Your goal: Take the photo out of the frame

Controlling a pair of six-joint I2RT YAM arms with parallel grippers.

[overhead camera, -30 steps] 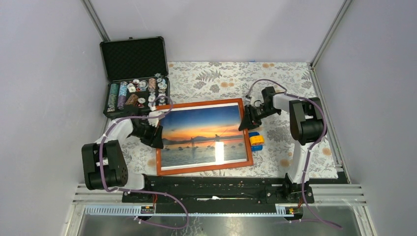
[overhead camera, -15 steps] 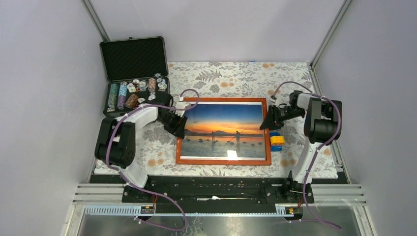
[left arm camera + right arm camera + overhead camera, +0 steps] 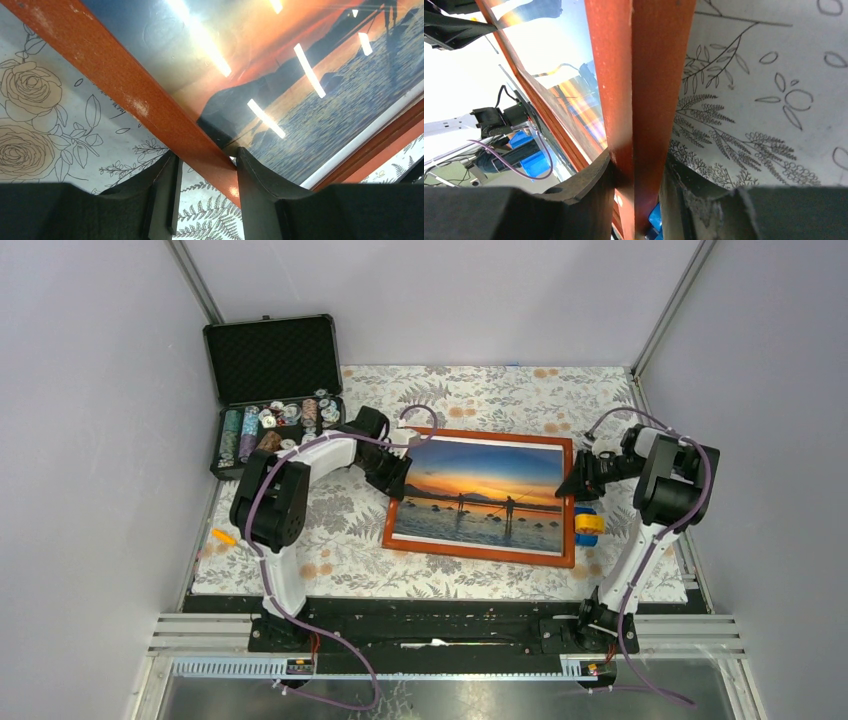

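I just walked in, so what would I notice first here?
The big sunset photo in its orange-red frame grabs the eye, in the middle of the flowery table. The left gripper pinches its left edge and the right gripper its right edge. Next comes the open black case at the far left corner, full of colourful chips.

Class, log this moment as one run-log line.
left gripper: shut on frame | right gripper: shut on frame | photo: inside frame, facing up
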